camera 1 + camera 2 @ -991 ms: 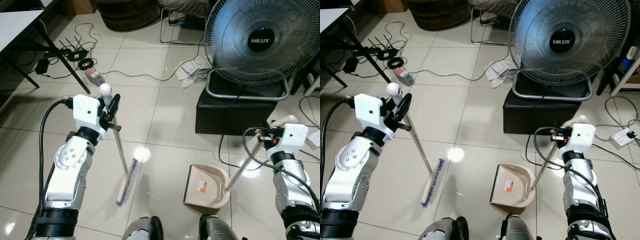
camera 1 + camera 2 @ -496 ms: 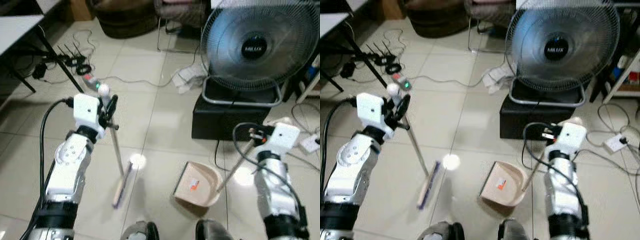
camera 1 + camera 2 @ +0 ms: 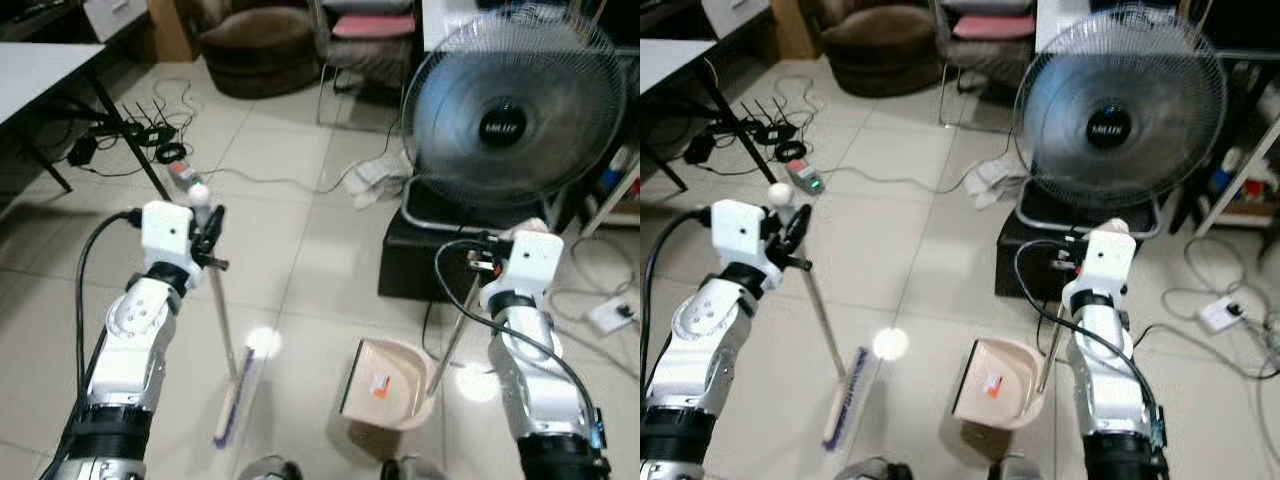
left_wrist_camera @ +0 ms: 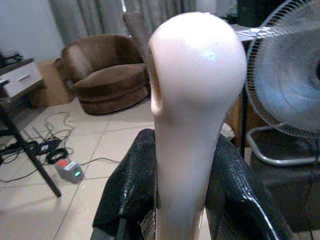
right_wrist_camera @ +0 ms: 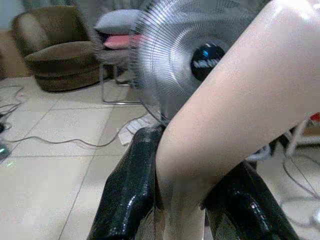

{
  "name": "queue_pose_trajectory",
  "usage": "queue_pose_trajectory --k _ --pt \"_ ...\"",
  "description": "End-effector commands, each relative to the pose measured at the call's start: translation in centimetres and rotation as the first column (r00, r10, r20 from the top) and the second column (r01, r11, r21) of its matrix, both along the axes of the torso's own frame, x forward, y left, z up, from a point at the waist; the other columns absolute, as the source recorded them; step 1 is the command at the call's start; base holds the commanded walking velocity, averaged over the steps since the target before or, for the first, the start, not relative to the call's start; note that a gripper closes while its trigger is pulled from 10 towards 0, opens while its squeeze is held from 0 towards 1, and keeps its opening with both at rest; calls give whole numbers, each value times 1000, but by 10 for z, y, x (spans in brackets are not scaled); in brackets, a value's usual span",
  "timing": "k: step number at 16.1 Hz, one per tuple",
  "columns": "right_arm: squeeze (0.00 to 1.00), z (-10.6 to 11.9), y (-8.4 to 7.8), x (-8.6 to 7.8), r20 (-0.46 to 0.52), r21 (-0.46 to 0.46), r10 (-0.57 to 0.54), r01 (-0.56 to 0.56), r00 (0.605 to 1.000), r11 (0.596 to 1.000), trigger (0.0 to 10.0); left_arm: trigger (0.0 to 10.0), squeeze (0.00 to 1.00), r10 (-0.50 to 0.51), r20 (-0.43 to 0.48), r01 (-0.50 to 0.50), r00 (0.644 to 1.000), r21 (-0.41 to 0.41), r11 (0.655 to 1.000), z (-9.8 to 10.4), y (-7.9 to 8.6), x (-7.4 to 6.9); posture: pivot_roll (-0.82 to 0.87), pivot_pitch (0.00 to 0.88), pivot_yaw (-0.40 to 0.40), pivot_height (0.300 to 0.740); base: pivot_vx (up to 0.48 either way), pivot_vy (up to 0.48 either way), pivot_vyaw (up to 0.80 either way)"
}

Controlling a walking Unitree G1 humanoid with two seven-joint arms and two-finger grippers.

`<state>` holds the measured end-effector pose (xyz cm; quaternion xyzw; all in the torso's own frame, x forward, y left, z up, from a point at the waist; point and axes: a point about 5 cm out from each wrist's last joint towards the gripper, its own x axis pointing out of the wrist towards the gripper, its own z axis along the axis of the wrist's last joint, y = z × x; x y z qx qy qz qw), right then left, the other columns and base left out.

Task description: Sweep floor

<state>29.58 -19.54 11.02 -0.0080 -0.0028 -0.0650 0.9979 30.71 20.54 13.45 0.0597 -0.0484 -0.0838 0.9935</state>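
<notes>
The left gripper [image 3: 207, 232] is clamped on the glossy cream plastic knob of a thin metal-poled broom [image 3: 222, 330]; below it, the pole slants down to a long pale brush head with purple bristles resting on shiny beige floor tiles [image 3: 300, 240]. The right gripper [image 5: 185, 200] is closed around the smooth cream handle of a beige plastic dustpan [image 3: 385, 385], whose scoop hangs just above the tiles below it, near the brush head. Beyond stands a round wire-caged black fan [image 3: 510, 110].
</notes>
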Motion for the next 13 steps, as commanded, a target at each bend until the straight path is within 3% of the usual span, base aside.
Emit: queue_pose_trajectory --k 1,2,5,7,9,13 --pt "0 20 10 8 74 -10 84 -83 994 996 3490 10000 0 29 20 -29 999 -4 1000 6 4 -2 -115 0 56 740 0 0 0" --pt "0 25 13 11 77 -39 109 -106 991 994 10000 10000 0 28 22 -28 999 0 1000 7 3 -3 -119 0 53 740 0 0 0" --pt "0 19 23 9 -19 38 116 -115 993 993 10000 10000 0 23 44 -24 999 19 1000 11 -4 -6 -121 0 42 740 0 0 0" --pt "0 16 36 -1 -14 84 149 -147 989 985 10000 10000 0 -17 43 15 999 49 999 12 -13 -10 -123 0 52 740 0 -448 0" --pt "0 12 39 -9 -19 104 129 -126 991 987 10000 10000 0 -35 31 33 999 64 997 9 -17 -14 -132 0 66 740 0 -480 0" --pt "0 16 39 -13 -30 8 123 -123 992 992 10000 10000 0 -43 21 41 999 62 997 11 -20 -14 -131 1 74 740 0 -480 0"
